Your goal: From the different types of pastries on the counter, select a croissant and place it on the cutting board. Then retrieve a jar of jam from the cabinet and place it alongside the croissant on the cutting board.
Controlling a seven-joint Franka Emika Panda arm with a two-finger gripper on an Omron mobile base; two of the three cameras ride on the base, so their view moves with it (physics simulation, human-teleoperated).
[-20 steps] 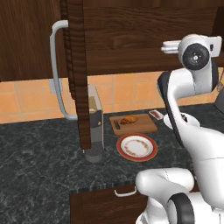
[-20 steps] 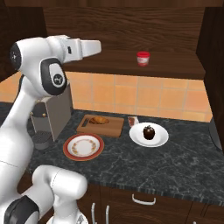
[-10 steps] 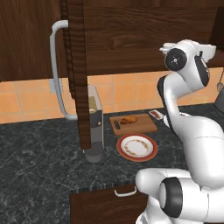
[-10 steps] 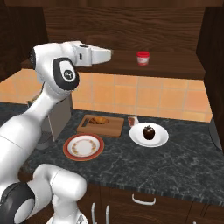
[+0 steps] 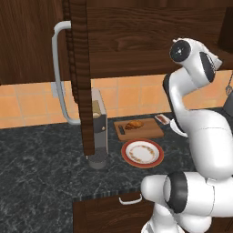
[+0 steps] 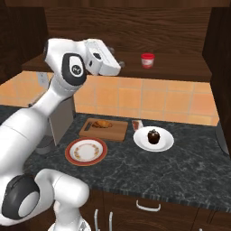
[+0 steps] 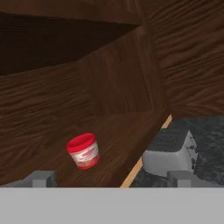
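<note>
In the left base view the croissant (image 5: pixel 134 124) already lies on the cutting board (image 5: pixel 148 130), far below the raised arm, its long axis running along the board's length; that half of the job looks done, which would be why the arm is lifted toward the open cabinet (image 5: pixel 136 36). The cabinet door (image 5: pixel 78 68) stands swung out edge-on, so the shelf is reachable. In the right base view the hand (image 6: pixel 118 64) is held level at shelf height and aimed sideways at the jar of jam (image 6: pixel 147 60), which stands upright on the cabinet shelf (image 6: pixel 180 71) a little way ahead of the hand, not yet touched; the white plate (image 6: pixel 164 142) with the dark pastry (image 6: pixel 154 136) sits well below on the counter (image 6: pixel 189 164). In the hand view the jar (image 7: pixel 83 151) appears ahead and off toward one finger, tilted only because the camera is rolled; its axis is really vertical, red lid up. The two fingertips (image 7: pixel 42 178) stand wide apart with nothing between them, ready to close around the jar.
</note>
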